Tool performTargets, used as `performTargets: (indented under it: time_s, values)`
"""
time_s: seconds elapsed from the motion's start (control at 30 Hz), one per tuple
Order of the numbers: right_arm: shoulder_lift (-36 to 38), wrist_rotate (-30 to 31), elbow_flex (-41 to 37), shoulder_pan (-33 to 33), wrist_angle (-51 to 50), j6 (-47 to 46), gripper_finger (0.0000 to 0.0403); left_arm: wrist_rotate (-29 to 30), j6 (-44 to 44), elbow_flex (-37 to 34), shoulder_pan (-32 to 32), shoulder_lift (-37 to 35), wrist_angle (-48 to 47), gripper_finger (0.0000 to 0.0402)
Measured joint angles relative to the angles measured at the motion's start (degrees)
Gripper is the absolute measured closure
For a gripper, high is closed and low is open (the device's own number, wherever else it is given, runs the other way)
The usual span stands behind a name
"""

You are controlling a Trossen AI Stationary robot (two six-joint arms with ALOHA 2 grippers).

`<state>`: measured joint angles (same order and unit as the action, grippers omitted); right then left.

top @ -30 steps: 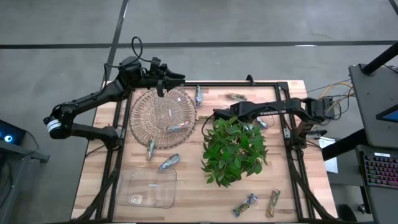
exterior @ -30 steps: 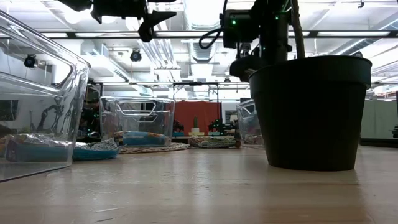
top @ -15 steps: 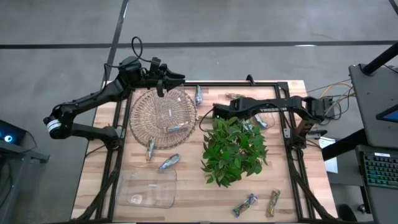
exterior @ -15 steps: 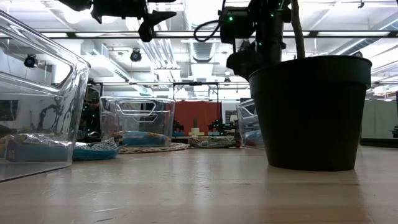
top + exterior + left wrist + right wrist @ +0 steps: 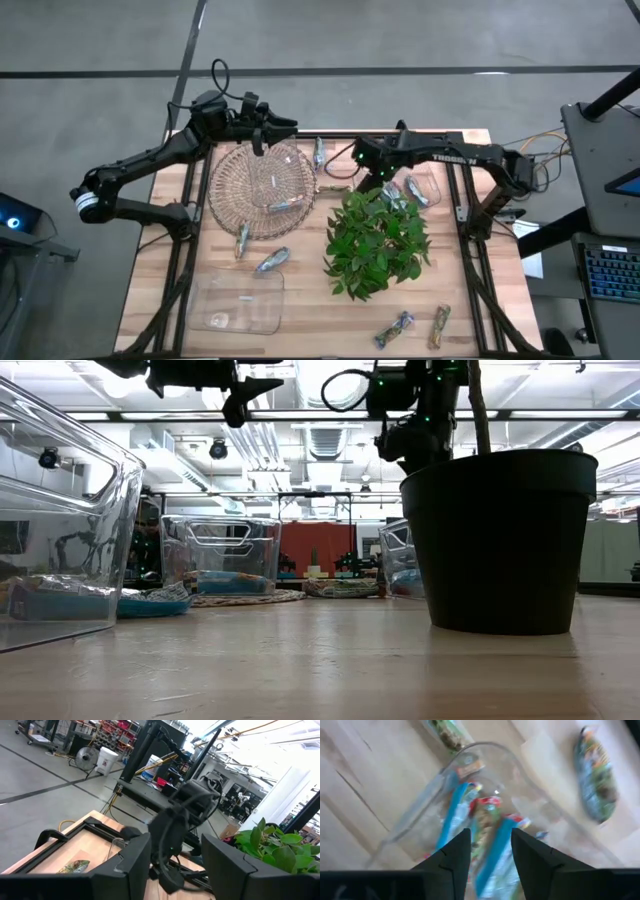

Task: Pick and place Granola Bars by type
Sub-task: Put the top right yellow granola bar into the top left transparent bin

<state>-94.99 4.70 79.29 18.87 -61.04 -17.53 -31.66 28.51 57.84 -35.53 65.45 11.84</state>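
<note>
Step in hand: as I judge it, picking the next loose bar to sort. My right gripper [image 5: 360, 162] hangs over the table, at 12 o'clock from the leafy plant [image 5: 375, 240].
My pincer: the right fingers stand apart, and I can make out nothing held between them.
Other arm: my left gripper [image 5: 262, 138] waits, fingers apart, over the 12 o'clock rim of the wicker basket [image 5: 235, 190].
Granola Bars: several blue and multicoloured ones lie in the clear tub [image 5: 428, 182] at 1 o'clock from the plant. The right wrist view looks down into that tub.
Nearest loose bar: a silvery-blue bar [image 5: 319, 152] lies at 9 o'clock from my right gripper, between it and the basket.
Other loose bars: two [image 5: 243, 238] [image 5: 272, 260] lie at 6 o'clock from the basket. Two more [image 5: 395, 328] [image 5: 440, 325] lie at 5 o'clock from the plant.
How to do it well: I should centre on one bar and turn the wrist so the fingers close across its narrow width. I should come straight down and squeeze only once both fingers flank it.
Watch for: foil is likely slippery, so an off-centre pinch may squirt it away. I should keep my forearm clear of the leaves.
Type check: I should match the wrapper colour to a container's contents before releasing.
</note>
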Motion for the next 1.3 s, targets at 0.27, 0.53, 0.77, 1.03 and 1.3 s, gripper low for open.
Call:
performTargets:
  time_s: [0.27, 0.53, 0.77, 1.03, 1.3]
  values:
    - [0.39, -0.01, -0.02, 7.69, 0.12, 16.11, 0.0228, 0.02, 0.0, 0.0, 0.0, 0.0, -0.13, 0.0244]
    - [-0.06, 1.0, -0.02, 16.03, 2.9, 27.66, 0.0198, 0.0, 0.0, 0.0, -0.02, 0.0, -0.18, 0.0244]
    - [-3.27, 1.74, -0.08, 22.89, 7.12, 33.2, 0.0187, 0.0, 0.01, 0.0, -0.01, 0.0, -0.25, 0.0244]
    - [-10.35, 1.0, -0.11, 27.26, 8.77, 35.61, 0.0186, 0.0, 0.0, 0.0, 0.0, 0.0, -0.37, 0.0244]
    - [-14.18, -3.51, -0.11, 27.21, 8.65, 33.84, 0.0186, 0.02, 0.02, 0.0, -0.01, 0.0, -0.37, 0.0244]
